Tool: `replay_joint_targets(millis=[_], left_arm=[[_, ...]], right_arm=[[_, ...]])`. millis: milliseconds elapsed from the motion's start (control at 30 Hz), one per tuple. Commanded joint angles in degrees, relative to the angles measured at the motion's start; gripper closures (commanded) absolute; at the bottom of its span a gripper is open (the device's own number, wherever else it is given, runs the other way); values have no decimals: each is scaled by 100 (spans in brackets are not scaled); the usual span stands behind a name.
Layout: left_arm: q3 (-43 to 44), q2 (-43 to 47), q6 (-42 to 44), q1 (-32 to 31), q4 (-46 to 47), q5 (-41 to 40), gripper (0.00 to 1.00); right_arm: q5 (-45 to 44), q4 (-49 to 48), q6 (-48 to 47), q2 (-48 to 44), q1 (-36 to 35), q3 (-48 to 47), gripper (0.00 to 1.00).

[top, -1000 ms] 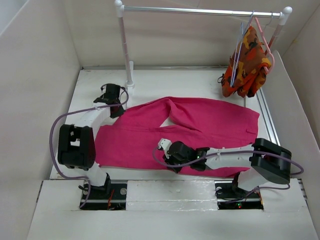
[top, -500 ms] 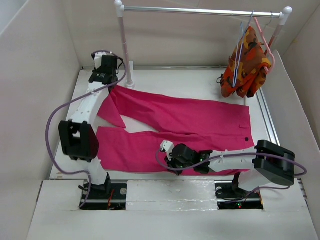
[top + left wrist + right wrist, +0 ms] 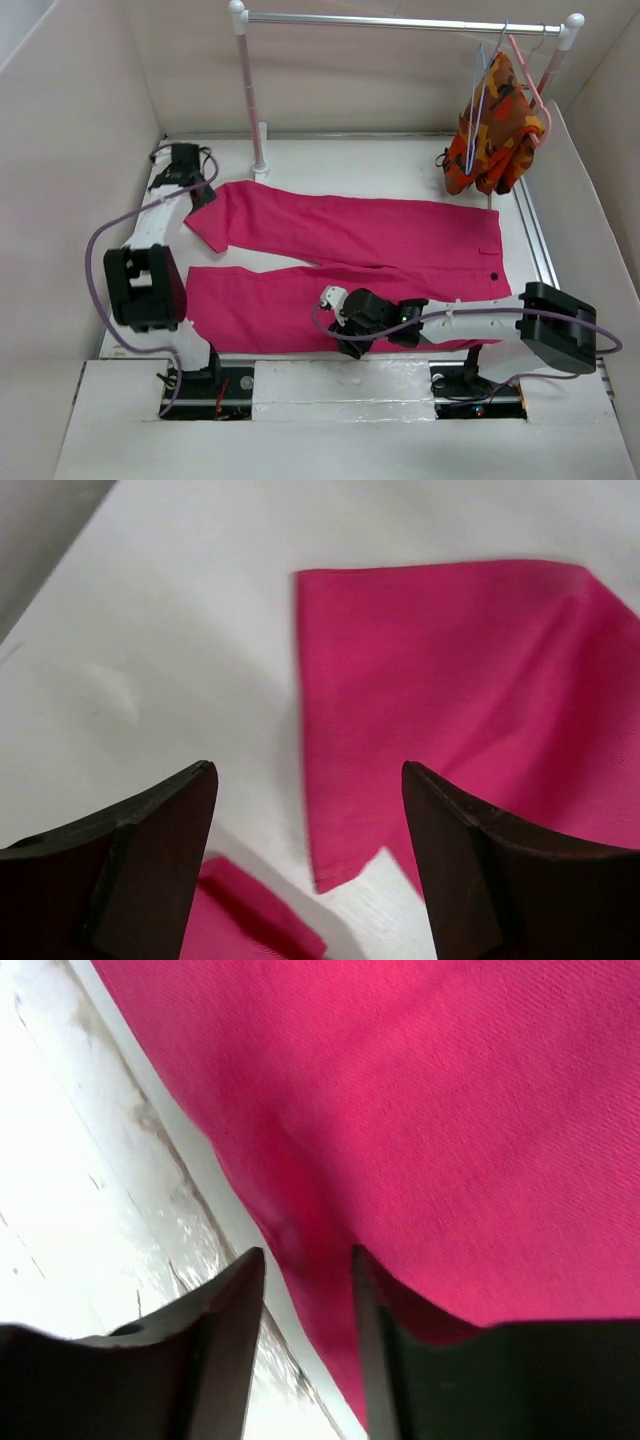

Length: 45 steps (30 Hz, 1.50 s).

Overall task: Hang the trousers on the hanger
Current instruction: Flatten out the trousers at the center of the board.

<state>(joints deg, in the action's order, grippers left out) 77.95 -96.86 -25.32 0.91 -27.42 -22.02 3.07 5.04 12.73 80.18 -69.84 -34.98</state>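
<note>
the trousers [image 3: 380, 235] lie flat across the middle of the table [image 3: 330, 160], waist at the right and both legs running left. at the upper left, the left gripper [image 3: 188, 172] hangs over the far leg's cuff, its fingers [image 3: 150, 850] spread wide with nothing between them. low in the centre, the right gripper [image 3: 348, 335] is opening at a pucker of the near leg's lower edge. the pale blue-lilac wire hanger [image 3: 478, 95] hangs on the rail [image 3: 400, 20] at the upper right, beside an orange patterned garment [image 3: 497, 135].

The trousers [image 3: 350, 235] lie flat on the counter [image 3: 400, 165], legs pointing left. The left tool [image 3: 196, 180] sits by the far cuff, the right tool [image 3: 350, 340] at the near leg's edge.
</note>
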Motion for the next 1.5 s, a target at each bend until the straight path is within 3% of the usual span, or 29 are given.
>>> replay_joint_targets(millis=[0,33,133,233,400,433,500,600,633,767,800,833,1000,1067,1200,1300,1367,1400,1467], left_arm=[[-891,922,-578,410,439,470,30],[-1096,1010,-675,471,431,453,30],[-1791,1466,-1027,700,684,452,33],[-2310,1556,-1036,1069,1429,1417,33],[-2346,968,-1010,1069,1994,2701,39],[-2381,811,-1088,1069,2038,2755,48],[-2477,713,-1133,1069,2345,2905,53],[-2469,546,-1116,1069,2495,3054,53],[-2452,484,-1089,1069,2574,3072,60],[-2206,265,-966,1069,2452,2976,73],[-2084,221,-966,1069,2321,2819,90],[-2013,168,-949,1069,2268,2739,100],[-1319,132,-852,1069,1663,2266,100],[-1082,167,-817,1069,1407,1826,100],[-203,80,-816,1069,591,160,100],[341,-131,-808,1245,413,-241,100],[579,-403,-921,1455,256,-101,88],[790,-482,-992,1456,11,56,70],[600,-396,-1010,1535,8,206,46]], right_arm=[[27,603,-262,-257,-38,-298,52],[-43,752,-306,-414,-38,-429,48],[-149,1094,-464,-643,-38,-763,47],[-210,1306,-570,-811,-38,-948,53],[-272,1491,-553,-1136,-38,-1125,55],[-272,1535,-544,-1162,-38,-1125,54],[-281,1544,-509,-1215,-38,-1081,53],[-429,1544,-421,-1207,-38,-1002,53],[-413,1509,-395,-1198,-38,-976,53],[-421,1421,-298,-1110,-38,-1002,53],[-439,1438,-289,-1084,-38,-1037,52],[-448,1404,-297,-1040,-38,-1089,52],[-421,1465,-359,-812,-38,-1265,53],[-483,1552,-368,-767,-38,-1292,53],[-509,1597,-377,-872,15,-1239,51],[-509,1745,-385,-1039,172,-1222,50],[-579,1816,-385,-1153,304,-1204,46],[-588,1930,-385,-1215,487,-1195,42],[-614,2062,-403,-1373,717,-1221,40]])
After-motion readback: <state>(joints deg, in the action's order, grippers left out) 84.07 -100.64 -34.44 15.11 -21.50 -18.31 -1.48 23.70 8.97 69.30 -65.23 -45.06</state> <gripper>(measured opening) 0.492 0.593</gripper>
